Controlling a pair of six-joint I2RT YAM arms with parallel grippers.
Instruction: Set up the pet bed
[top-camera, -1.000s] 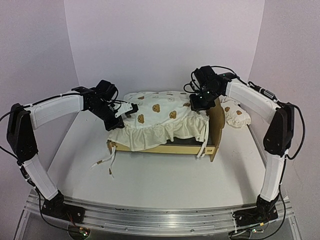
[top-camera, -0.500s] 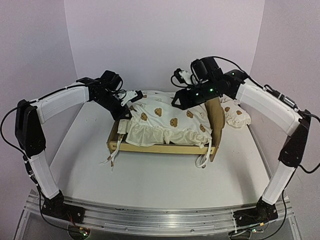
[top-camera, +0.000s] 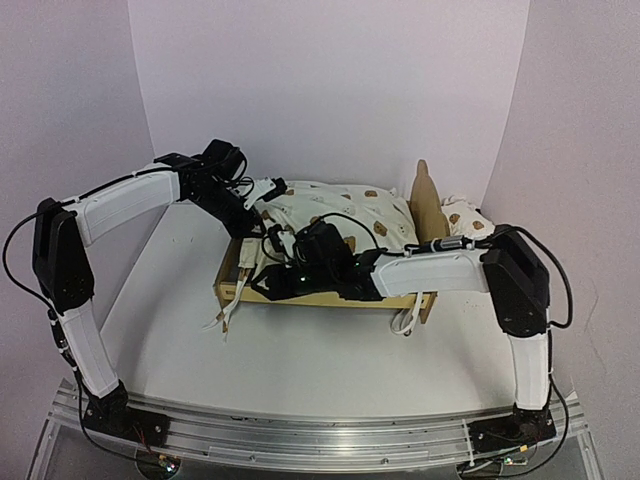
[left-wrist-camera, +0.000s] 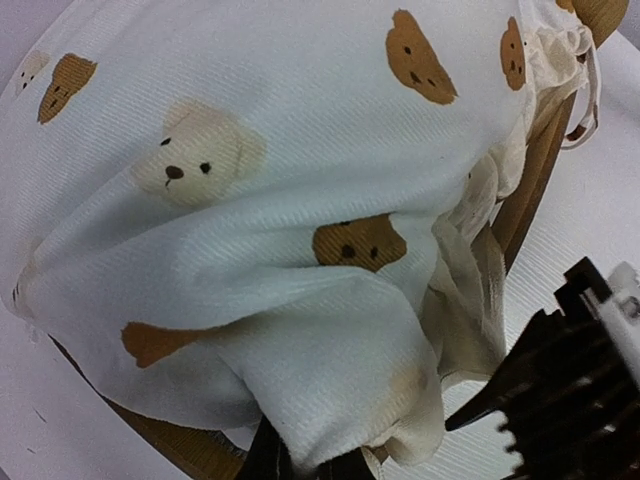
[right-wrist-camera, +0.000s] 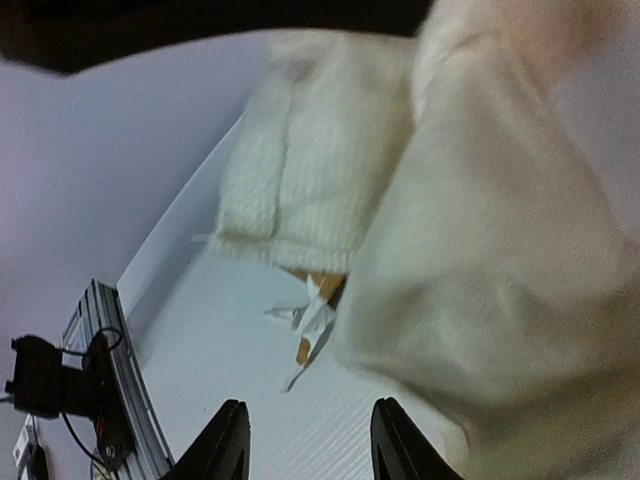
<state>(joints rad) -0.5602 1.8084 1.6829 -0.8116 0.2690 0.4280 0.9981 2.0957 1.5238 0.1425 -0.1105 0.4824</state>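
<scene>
The pet bed (top-camera: 330, 297), a light-wood frame with a tall headboard (top-camera: 429, 203) on its right, stands mid-table. A cream bear-print cushion (top-camera: 335, 212) lies over it. My left gripper (top-camera: 266, 192) is at the cushion's front left corner, shut on it. The left wrist view shows the cushion (left-wrist-camera: 280, 180) draped over wood, a fold pinched in my left gripper (left-wrist-camera: 305, 462). My right arm stretches across the bed's front, and my right gripper (top-camera: 256, 288) sits by the front left corner. It is open (right-wrist-camera: 310, 440) over bare table, nothing between its fingers, below the cushion's frill (right-wrist-camera: 300, 190).
A small bear-print pillow (top-camera: 470, 216) lies behind the headboard at the right. Tie strings (top-camera: 221, 319) trail onto the table at the bed's front left, and more tie strings (top-camera: 405, 322) hang at its front right. White walls close in at the back and sides.
My right gripper let go of the cushion near the headboard and swung down across the bed's front to its left corner. The cushion has settled flatter. The left gripper keeps its hold.
</scene>
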